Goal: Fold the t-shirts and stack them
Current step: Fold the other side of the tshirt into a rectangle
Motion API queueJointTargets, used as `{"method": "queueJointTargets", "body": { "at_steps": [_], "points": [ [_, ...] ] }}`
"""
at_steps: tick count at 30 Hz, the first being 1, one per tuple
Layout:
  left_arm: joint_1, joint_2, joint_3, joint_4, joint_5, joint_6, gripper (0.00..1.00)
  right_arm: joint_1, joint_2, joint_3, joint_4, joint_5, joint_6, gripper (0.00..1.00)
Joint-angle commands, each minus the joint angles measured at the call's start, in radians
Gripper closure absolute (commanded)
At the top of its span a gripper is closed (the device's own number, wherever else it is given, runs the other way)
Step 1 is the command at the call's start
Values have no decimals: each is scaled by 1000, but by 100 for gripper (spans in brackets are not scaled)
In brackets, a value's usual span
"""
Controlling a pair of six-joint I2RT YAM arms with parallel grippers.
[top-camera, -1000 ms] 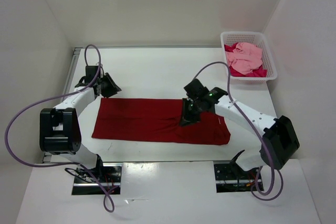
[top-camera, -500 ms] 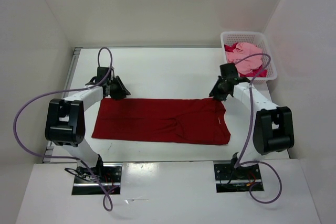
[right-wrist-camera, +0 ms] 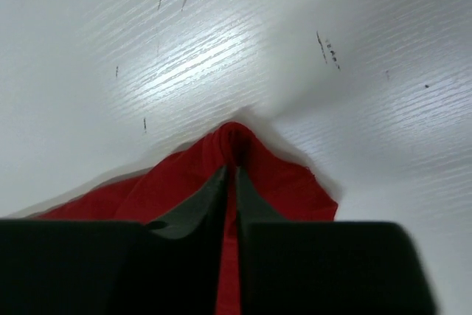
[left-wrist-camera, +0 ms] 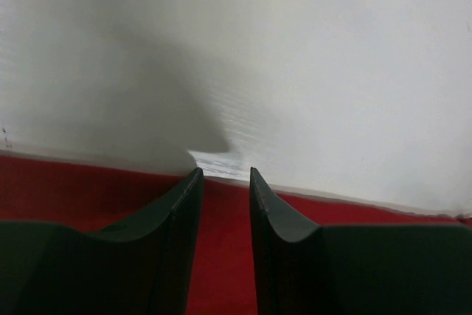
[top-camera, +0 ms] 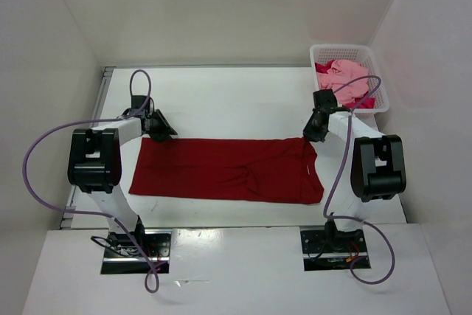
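Shirt first: the dark red shirt [top-camera: 228, 170] lies as a long strip across the table [top-camera: 221, 101], with the left gripper [top-camera: 161, 129] at its far left corner and the right gripper [top-camera: 313, 132] at its far right corner. From above I can't read either jaw. My right wrist view shows the fingers [right-wrist-camera: 192, 212] pinched on a peaked tuck of red cloth. The left wrist view shows a narrow gap, with the cloth flat beneath. The pink shirt [top-camera: 345, 79] and crimson shirt [top-camera: 361, 101] sit in the basket [top-camera: 348, 49].

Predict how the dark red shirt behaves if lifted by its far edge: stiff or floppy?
Likely floppy: the dark red shirt lies flat with creases mid-body, and puckers into a peak at the right gripper. It'll probably drape and sag between grips. Probably light, and may slide on the smooth white table rather than catch.
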Motion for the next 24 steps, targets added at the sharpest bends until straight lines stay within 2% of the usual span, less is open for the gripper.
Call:
{"method": "queueJointTargets", "body": {
  "at_steps": [1, 4, 11, 13, 15, 17, 21, 24],
  "points": [
    [10, 23, 31, 46, 24, -22, 61, 4, 11, 57, 36, 57, -30, 93],
    [53, 33, 10, 55, 36, -44, 62, 4, 20, 39, 36, 86, -30, 100],
    [174, 42, -22, 64, 76, -65, 62, -5, 63, 48, 23, 120, -12, 100],
    [187, 33, -22, 64, 85, -65, 62, 4, 11, 48, 32, 109, -12, 100],
    [187, -4, -22, 64, 94, -65, 62, 14, -38, 57, 21, 118, -22, 86],
    [187, -35, -32, 64, 94, -65, 62, 26, -90, 83, 6, 118, -50, 78],
    [119, -113, -9, 21, 19, -41, 62, 82, -67, 117, -43, 132, -72, 73],
    [72, -127, 2, 11, -4, -16, 62, 118, -6, 129, -63, 152, -91, 74]
  ]
}}
